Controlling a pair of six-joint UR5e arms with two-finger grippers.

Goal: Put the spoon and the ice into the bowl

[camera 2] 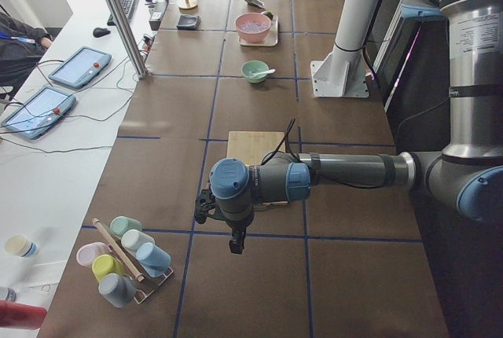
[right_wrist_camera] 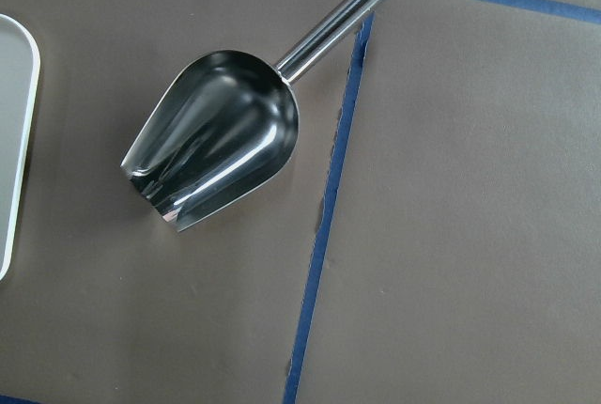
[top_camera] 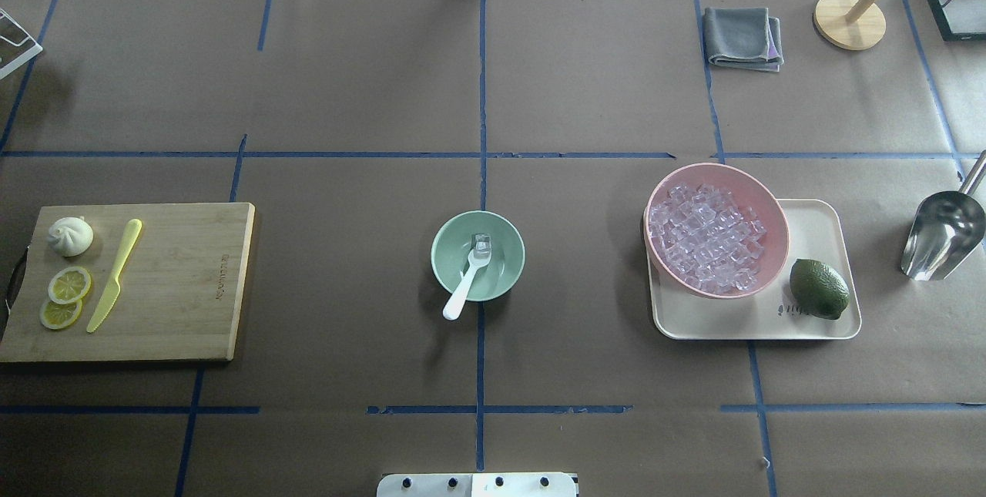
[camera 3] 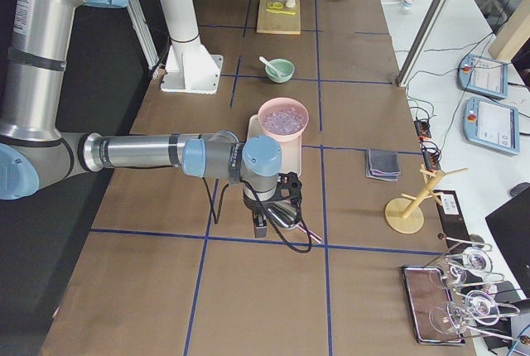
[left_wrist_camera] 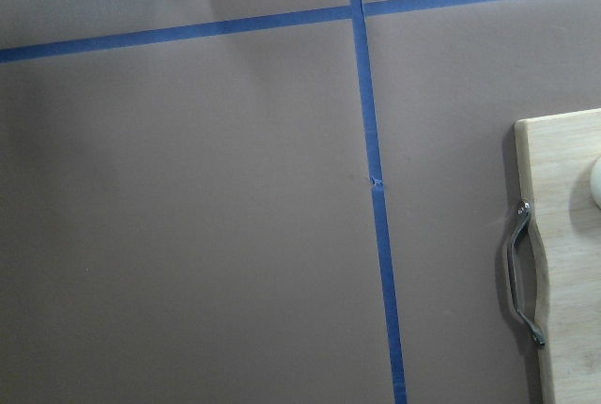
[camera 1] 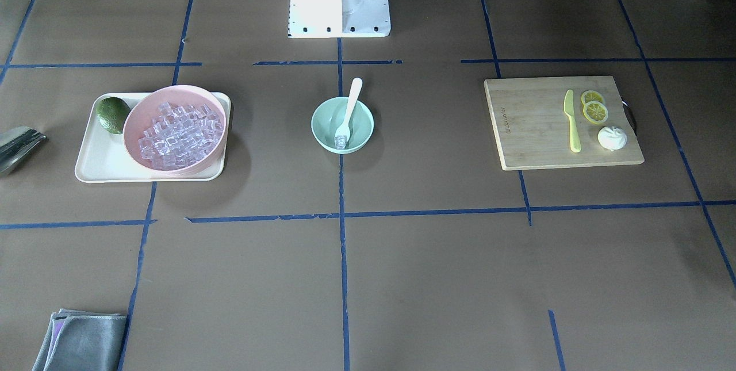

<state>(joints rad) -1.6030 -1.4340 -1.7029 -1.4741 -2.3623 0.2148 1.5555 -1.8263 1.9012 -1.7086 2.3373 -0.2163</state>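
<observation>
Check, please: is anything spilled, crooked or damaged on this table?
Nothing stands out. The spoon leans in the green bowl, handle over the rim, with one ice cube at its scoop. No ice lies loose on the table.

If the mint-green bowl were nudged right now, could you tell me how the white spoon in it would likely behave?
The spoon probably shifts easily: it looks like thin, light plastic, and its handle overhangs the bowl rim. It may slide on the smooth inside. The ice cube at its scoop likely steadies it little.
</observation>
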